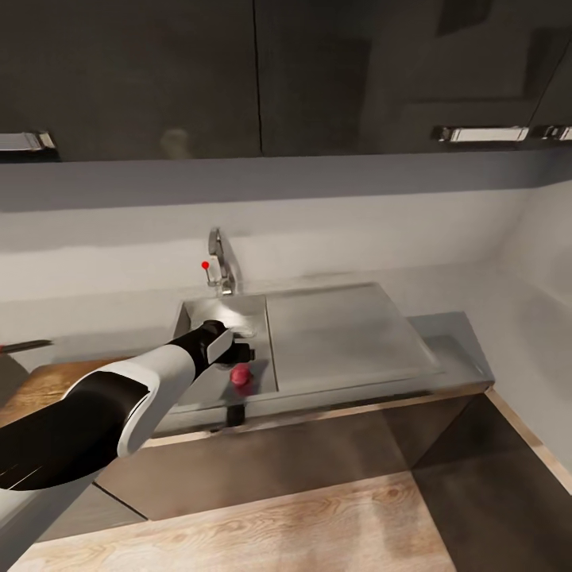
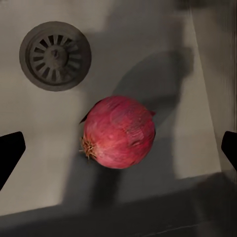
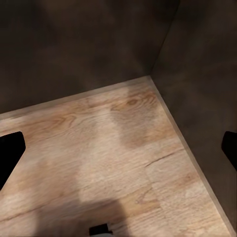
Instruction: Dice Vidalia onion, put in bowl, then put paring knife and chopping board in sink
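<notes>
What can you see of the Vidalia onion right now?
The Vidalia onion is a small round pinkish-red bulb with papery streaked skin and a frayed root tuft on one side. It lies on the steel floor of the sink, apart from the round drain, near the front wall. The left gripper hangs open over it, fingertips wide on both sides, not touching it.

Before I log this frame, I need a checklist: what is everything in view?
Vidalia onion: one, pinkish-red, on the sink floor near the drain.
Sink: one, steel, set in the countertop.
Drain: one, grey, round, in the basin.
Faucet: one, chrome with a red knob, behind the basin.
Chopping board: one, brown wood, left of the sink.
Countertop: one, grey.
Floor: pale wood.
Left gripper: open, above the onion.
Right gripper: open, over the floor.
</notes>
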